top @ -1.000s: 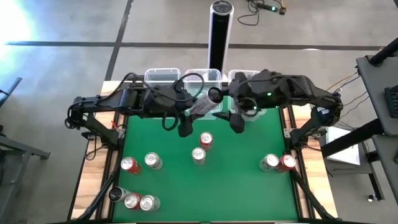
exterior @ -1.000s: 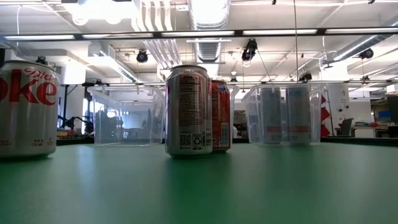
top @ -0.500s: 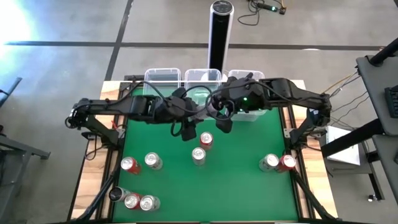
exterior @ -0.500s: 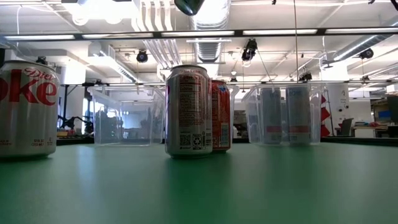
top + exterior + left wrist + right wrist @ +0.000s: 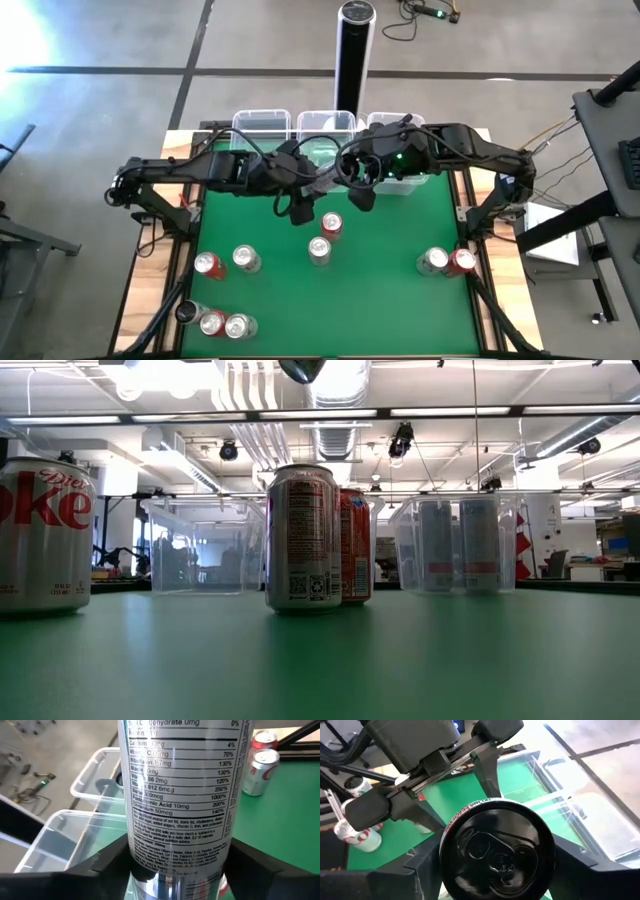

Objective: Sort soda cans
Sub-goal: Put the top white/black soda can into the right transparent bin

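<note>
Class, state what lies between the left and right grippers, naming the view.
One soda can, gripped by both the left gripper and the right gripper; both wrist views show it.

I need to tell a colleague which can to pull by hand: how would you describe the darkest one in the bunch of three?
Find the green mat in the high view and go to its lower-left corner, on the left arm's side, where three cans stand bunched. The dark can is the leftmost, at the mat's edge. Unlike the red can and silver can beside it, it looks almost black from above.
</note>
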Robot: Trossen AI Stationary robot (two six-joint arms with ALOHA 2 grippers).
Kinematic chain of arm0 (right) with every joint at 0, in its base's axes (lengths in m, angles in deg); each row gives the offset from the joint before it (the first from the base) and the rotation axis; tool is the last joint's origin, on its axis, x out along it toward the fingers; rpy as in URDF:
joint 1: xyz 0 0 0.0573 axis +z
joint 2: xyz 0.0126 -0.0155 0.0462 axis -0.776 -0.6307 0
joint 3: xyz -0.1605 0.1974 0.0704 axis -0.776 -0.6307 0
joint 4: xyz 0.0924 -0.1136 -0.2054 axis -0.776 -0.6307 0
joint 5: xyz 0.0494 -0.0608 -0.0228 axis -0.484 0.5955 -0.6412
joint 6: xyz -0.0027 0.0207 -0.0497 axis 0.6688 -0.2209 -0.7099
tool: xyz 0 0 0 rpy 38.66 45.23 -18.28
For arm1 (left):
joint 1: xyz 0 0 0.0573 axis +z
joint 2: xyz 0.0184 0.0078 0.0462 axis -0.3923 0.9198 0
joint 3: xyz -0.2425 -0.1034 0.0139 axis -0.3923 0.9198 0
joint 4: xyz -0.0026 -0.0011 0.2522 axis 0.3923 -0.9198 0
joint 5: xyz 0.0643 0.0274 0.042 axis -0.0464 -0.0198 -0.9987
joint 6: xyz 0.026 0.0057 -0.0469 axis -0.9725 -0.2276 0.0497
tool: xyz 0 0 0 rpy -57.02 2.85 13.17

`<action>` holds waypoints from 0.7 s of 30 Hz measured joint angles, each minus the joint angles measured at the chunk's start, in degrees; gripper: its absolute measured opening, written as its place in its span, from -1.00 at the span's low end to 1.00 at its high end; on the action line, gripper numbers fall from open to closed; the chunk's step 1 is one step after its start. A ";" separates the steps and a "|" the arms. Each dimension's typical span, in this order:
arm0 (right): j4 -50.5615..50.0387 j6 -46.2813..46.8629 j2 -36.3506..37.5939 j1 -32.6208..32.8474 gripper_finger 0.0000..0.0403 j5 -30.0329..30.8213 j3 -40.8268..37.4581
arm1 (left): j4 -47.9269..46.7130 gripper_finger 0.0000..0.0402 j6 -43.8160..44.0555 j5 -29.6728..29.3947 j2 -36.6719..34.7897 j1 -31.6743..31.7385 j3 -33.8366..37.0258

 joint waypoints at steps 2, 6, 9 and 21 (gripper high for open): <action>-0.26 -0.36 0.33 -0.67 0.29 -1.42 0.00 | -0.55 0.56 0.50 0.39 -0.57 -0.24 -1.75; -1.16 -0.44 0.98 -2.37 0.28 -1.86 -0.20 | -8.53 0.80 0.70 -4.21 -1.74 -0.38 -7.29; -2.33 -0.85 2.50 -4.50 0.28 -1.86 -0.17 | -15.82 0.84 1.47 -9.82 -1.37 -0.24 -11.73; -9.70 1.37 2.94 -24.19 0.28 -1.45 -2.49 | -25.97 0.69 6.23 -13.59 -1.93 -0.56 -24.39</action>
